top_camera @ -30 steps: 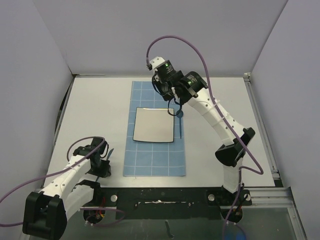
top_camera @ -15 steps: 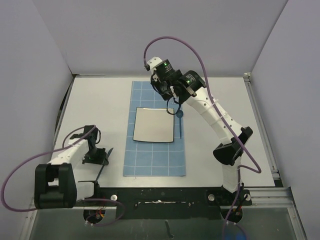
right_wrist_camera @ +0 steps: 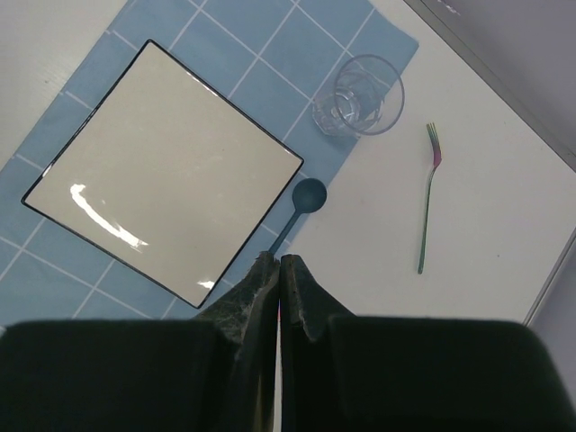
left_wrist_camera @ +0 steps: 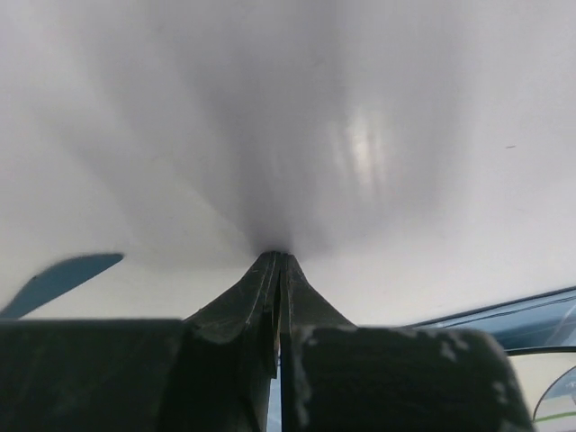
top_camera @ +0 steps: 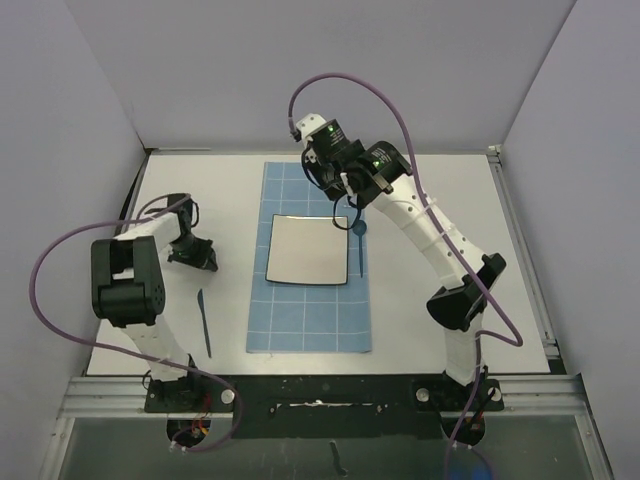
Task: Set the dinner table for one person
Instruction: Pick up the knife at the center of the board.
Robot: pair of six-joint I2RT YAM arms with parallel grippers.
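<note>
The right end effector [right_wrist_camera: 279, 259], pressed together and empty, hovers over the spoon [right_wrist_camera: 301, 202]. The fork [right_wrist_camera: 429, 200] lies to its right on the desk [right_wrist_camera: 378, 247], tines pointing away, nearest this arm.

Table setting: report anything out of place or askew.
The fork lies on the bare dinner table, off the blue mat beyond the glass. The knife also lies off the mat, slightly angled to its left edge.
</note>
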